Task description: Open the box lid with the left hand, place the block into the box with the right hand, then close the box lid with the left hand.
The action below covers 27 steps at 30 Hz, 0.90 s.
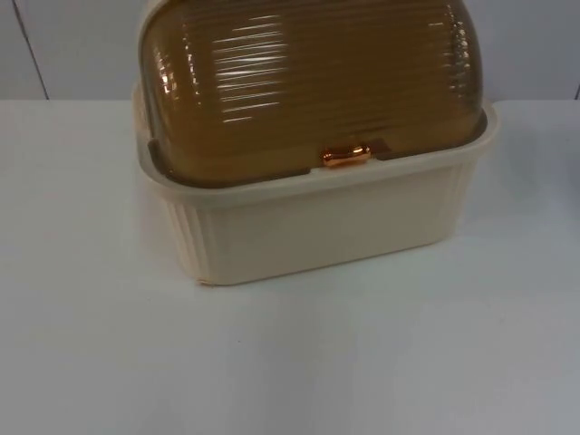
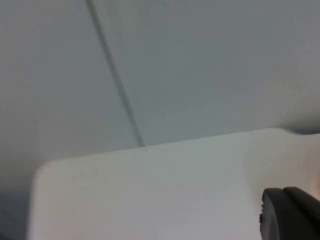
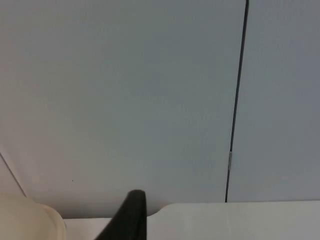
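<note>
A cream plastic box (image 1: 317, 231) with ribbed walls stands on the white table (image 1: 290, 362), toward its far side. Its domed lid (image 1: 308, 82) of brown translucent plastic is ribbed too, and it is down on the rim, closed. A small orange latch (image 1: 346, 156) sits at the middle of the lid's front edge, where the lid meets the cream rim. What is inside the box cannot be told through the brown plastic. I cannot make out the block on the table.

The left gripper (image 2: 292, 212) appears in the left wrist view as two black fingertips above the table. Beyond these fingertips the table ends at a rounded corner, and behind it rises the grey partition wall (image 2: 200, 65) with a dark seam. The left jaws are pressed together.

The right gripper (image 3: 131, 217) appears in its wrist view as one black fingertip pointing to the wall. Just beside this fingertip is a rounded cream corner of the box, and on its other side the table's far edge. The state of the right jaws I cannot tell.

In front of the box, and on both its sides, lies wide bare table.
</note>
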Tool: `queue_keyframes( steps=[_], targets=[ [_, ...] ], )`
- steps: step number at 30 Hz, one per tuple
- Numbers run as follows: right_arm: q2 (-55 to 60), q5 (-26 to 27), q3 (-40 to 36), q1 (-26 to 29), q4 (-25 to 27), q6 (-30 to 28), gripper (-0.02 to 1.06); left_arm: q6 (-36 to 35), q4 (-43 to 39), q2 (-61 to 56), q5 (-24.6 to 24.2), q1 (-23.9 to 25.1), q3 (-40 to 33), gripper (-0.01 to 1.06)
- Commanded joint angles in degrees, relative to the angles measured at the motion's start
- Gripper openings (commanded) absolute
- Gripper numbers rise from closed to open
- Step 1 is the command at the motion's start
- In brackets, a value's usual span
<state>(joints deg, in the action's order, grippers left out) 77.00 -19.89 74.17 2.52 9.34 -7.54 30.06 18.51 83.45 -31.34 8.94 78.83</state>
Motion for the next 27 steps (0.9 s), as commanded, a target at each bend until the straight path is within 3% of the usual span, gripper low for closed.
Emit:
queue_keyframes(
  steps=[1, 4, 11, 25, 27],
  targets=[
    [-0.39, 0.38, 0.0, 0.24, 0.07, 0.2, 1.05, -1.61, -6.73, -0.52, 3.63, -1.78, -0.04, 0.0],
    [-0.39, 0.38, 0.0, 0.24, 0.07, 0.2, 1.05, -6.12, -5.84, -1.2, 8.2, -4.29, -0.45, 0.0],
    [-0.39, 0.38, 0.0, 0.24, 0.07, 0.2, 1.05, -6.38, 4.1, 1.99, 12.03, -4.17, -0.45, 0.0],
    [-0.39, 0.27, 0.0, 0.24, 0.05, 0.2, 1.05, -6.08, 5.78, 3.43, 8.99, -4.28, -0.45, 0.0],
    [-0.39, 0.16, 0.0, 0.24, 0.05, 0.2, 1.05, -4.79, 6.23, 3.43, 8.17, -4.38, -0.45, 0.04]
  ],
)
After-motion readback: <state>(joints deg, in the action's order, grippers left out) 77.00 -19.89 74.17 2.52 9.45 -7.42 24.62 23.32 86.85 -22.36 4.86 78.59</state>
